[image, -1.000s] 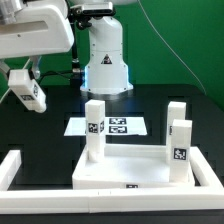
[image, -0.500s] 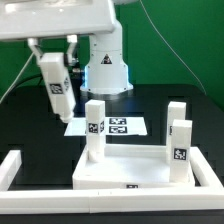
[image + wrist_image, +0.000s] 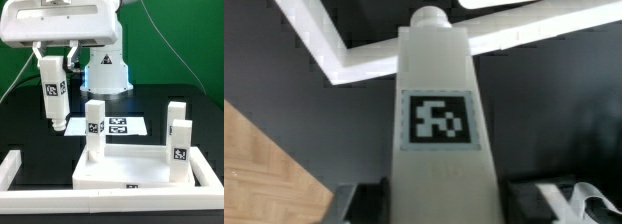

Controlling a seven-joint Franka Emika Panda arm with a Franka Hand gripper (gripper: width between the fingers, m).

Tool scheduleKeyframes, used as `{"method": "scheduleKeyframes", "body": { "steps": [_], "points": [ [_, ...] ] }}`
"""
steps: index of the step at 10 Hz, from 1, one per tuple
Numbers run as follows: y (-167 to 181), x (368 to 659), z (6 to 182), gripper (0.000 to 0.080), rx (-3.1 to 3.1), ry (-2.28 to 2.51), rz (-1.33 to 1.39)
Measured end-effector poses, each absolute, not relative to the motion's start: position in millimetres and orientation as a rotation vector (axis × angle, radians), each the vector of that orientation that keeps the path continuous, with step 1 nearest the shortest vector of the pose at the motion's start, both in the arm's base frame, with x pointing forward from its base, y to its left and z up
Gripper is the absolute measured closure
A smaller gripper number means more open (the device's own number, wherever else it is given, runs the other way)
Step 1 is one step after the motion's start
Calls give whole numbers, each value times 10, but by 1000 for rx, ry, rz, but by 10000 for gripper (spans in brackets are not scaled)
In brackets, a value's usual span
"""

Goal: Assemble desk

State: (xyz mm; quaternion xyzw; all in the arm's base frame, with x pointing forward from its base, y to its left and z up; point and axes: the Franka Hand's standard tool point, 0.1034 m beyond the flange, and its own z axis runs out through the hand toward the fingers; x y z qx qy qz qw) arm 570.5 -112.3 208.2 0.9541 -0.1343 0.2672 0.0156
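Three legs stand in the desk top (image 3: 140, 170); the fourth leg (image 3: 53, 95), clamped upright in the partly closed claw (image 3: 55, 60), has swung in from the exterior view's left above the worktop (image 3: 30, 135), nearing the empty corner socket.

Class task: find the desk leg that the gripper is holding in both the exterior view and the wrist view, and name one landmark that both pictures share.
Exterior view: the held leg hangs upright from the gripper, toward that view's left, above the table.
Wrist view: the same leg fills the middle of the picture, running away from the camera.
Shared landmark: the round peg at the leg's lower end.
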Motion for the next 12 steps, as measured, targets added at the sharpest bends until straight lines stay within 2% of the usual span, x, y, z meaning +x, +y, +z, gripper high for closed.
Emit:
{"method": "scheduleKeyframes", "body": {
  "steps": [1,3,5,9,12],
  "points": [
    [-1062,5755,2052,511,2938,-429,863],
    [-769,5898,1892,511,3004,-519,786],
    [-658,5934,1731,511,2999,-554,767],
    [-669,5888,1454,511,2988,-542,702],
    [-688,5959,1403,511,2979,-543,700]
  ]
}}
